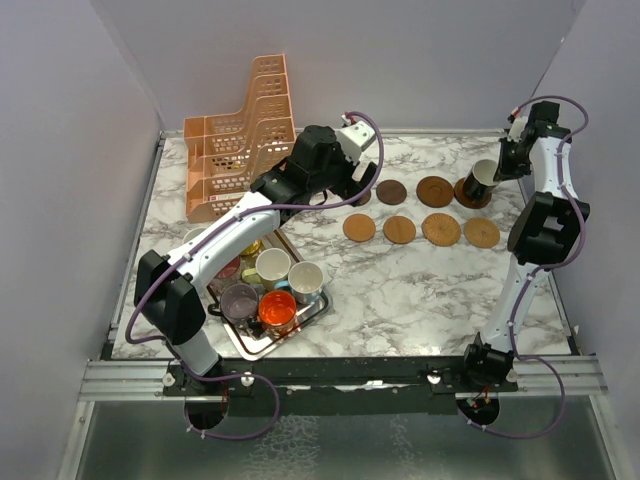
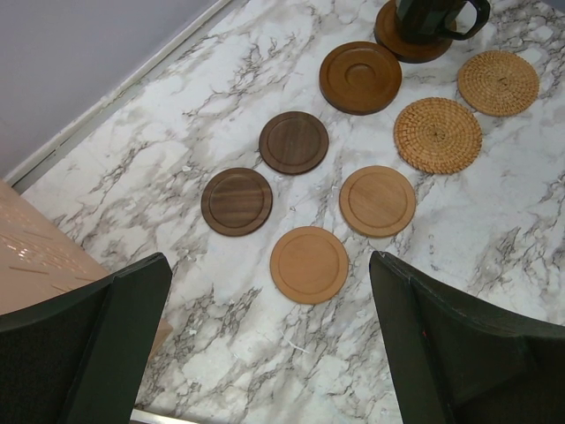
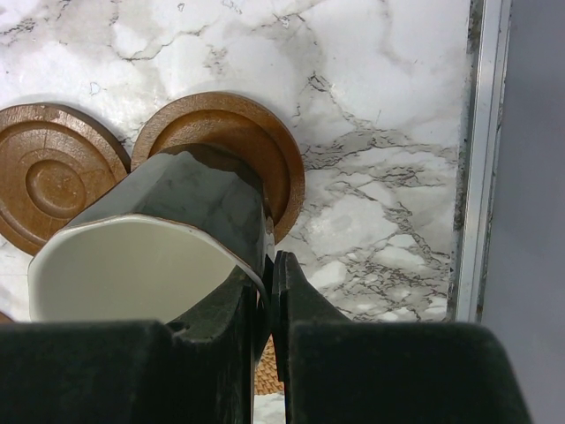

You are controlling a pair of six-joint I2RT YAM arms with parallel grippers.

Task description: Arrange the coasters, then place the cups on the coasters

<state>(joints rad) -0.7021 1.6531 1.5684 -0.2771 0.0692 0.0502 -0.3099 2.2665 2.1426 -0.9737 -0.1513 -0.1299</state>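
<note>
The tray [image 1: 305, 326] holds purple, orange and 2 white cups [image 1: 277, 310]. The right gripper [image 3: 269, 274] pinches a dark green cup [image 3: 177, 203] by its rim, on a dark coaster [image 3: 256, 132]. The left gripper [image 2: 269, 265] is spread wide and empty above 7 bare coasters [image 2: 309, 263].

Marble table [image 1: 420, 290], white with grey veins; peach slatted plastic tiered rack [image 1: 240, 150] at its far left corner; silver rectangular tray [image 1: 300, 328] front left; plain grey walls [image 1: 350, 60] on three sides.
</note>
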